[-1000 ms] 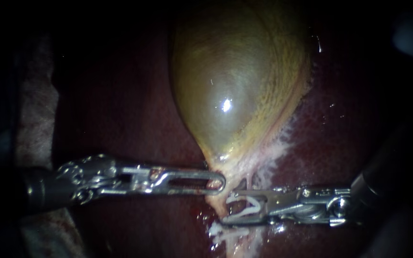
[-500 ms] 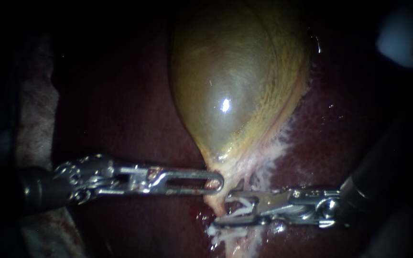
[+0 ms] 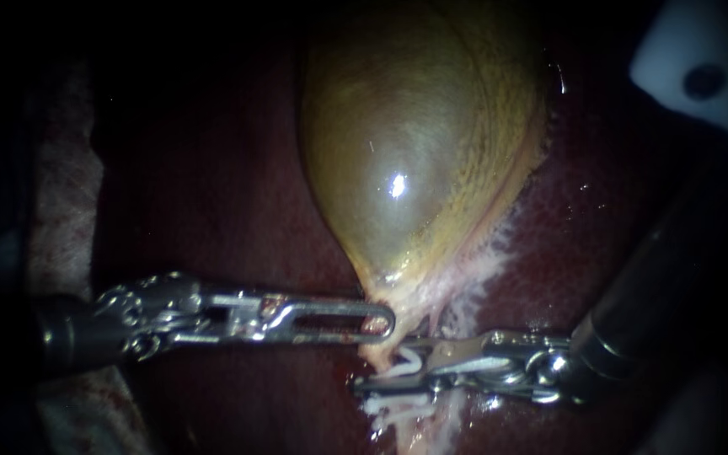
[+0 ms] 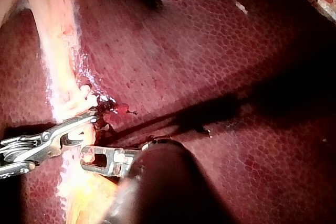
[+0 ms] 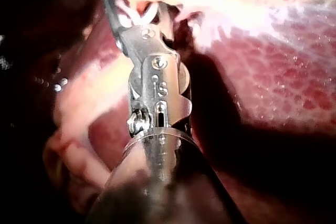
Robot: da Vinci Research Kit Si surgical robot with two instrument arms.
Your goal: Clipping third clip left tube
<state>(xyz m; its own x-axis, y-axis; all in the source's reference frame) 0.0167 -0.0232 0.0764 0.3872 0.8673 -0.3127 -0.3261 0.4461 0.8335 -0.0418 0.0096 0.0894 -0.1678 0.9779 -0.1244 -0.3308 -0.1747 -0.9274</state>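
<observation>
Below the gallbladder [image 3: 398, 168], its neck is gripped in the left instrument's [image 3: 388, 321] pincer, while a white clip [image 3: 406, 364] is clamped in the right instrument's [image 3: 374, 377] pincer.

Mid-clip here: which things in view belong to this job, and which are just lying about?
In the job:
right silver metal instrument
small white plastic clip it carries
pale thin tube below the gallbladder's neck
left silver metal instrument

Lying about:
rounded yellow-green gallbladder
dark red liver
pale mottled cloth
white block with a dark hole
</observation>
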